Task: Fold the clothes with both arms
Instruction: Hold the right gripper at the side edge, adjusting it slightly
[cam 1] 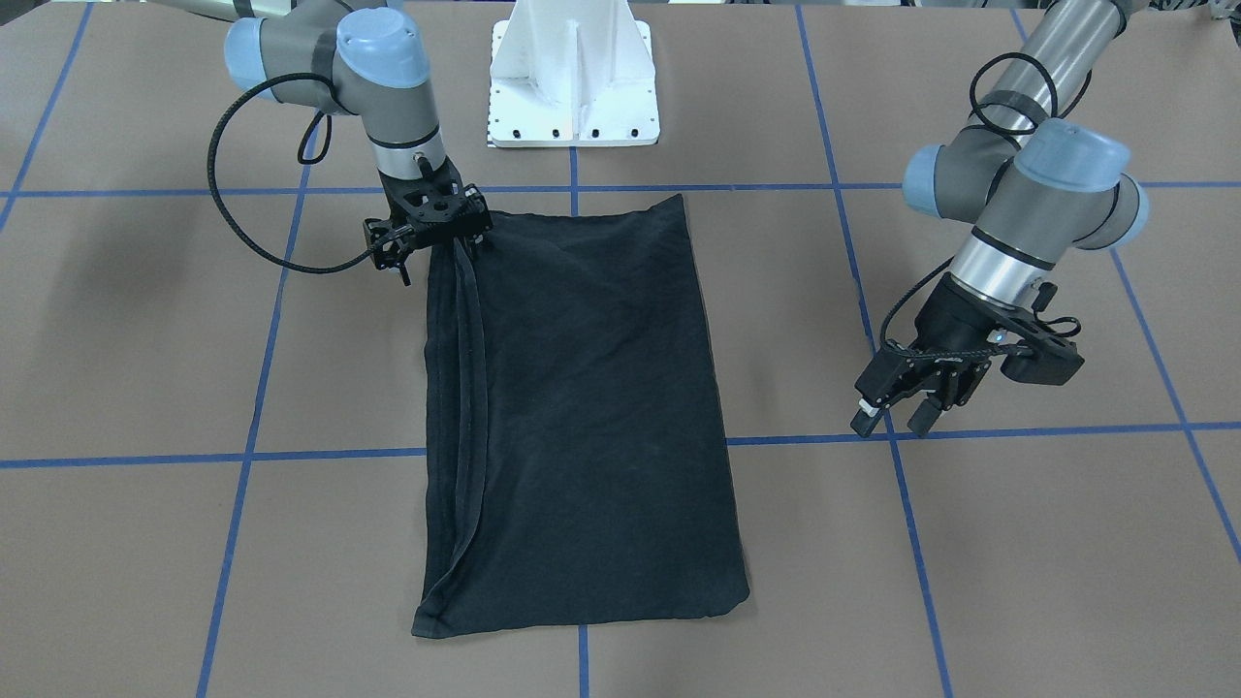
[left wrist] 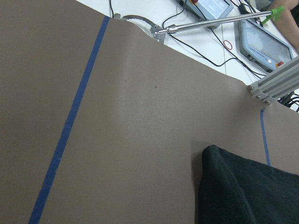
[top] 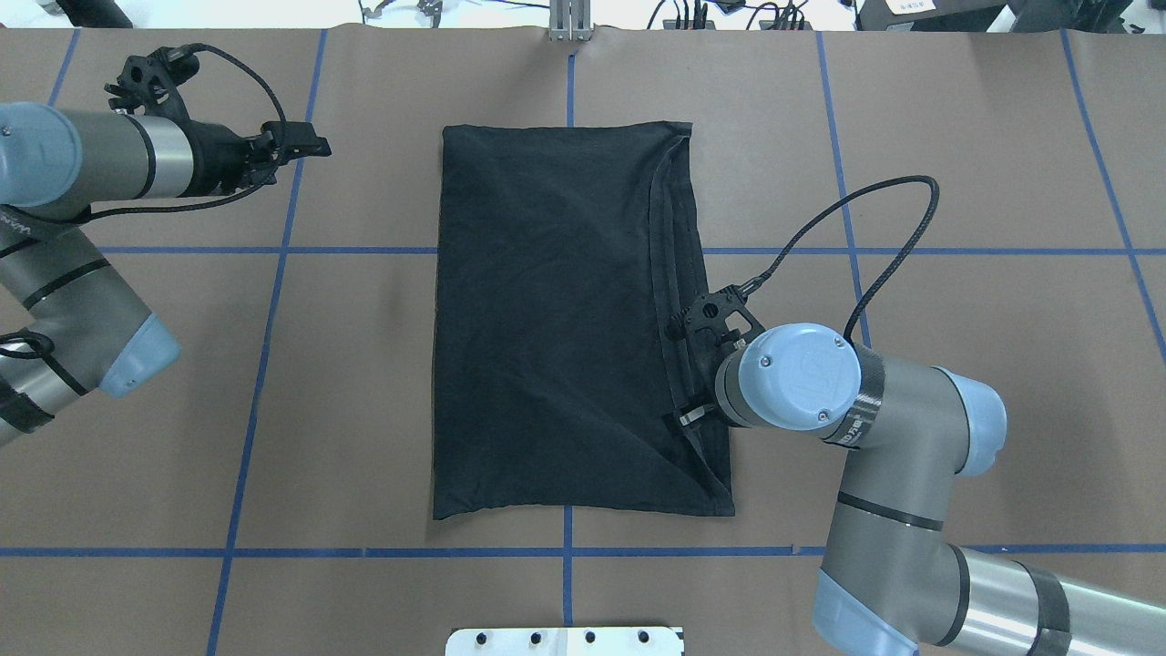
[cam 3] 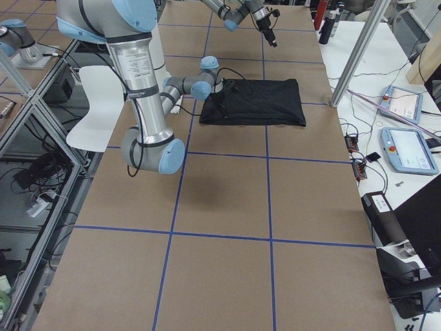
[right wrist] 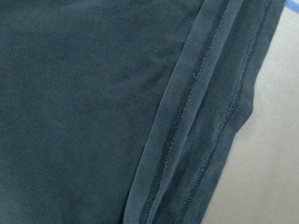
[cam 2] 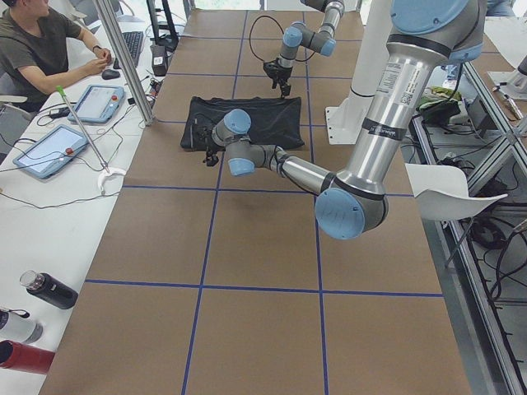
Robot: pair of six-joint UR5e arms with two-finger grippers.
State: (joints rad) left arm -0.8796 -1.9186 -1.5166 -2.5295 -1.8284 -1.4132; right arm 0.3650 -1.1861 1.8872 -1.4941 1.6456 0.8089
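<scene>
Black T-shirt (top: 547, 319) lies folded into a long rectangle in the middle of the table (top: 956, 137), plain side up, no print showing. The long axis runs straight away from the robot. Stacked hems (right wrist: 187, 116) line its right edge. Right gripper (cam 1: 431, 233) sits over that edge, toward the robot-side corner. It is open and holds no cloth. Left gripper (cam 1: 892, 419) hovers well off the left edge, toward the far end, jaws apart and empty. Right arm is nearer. Judgement: the next fold goes across the long axis. Arm-band lettering is too small to read.
</scene>
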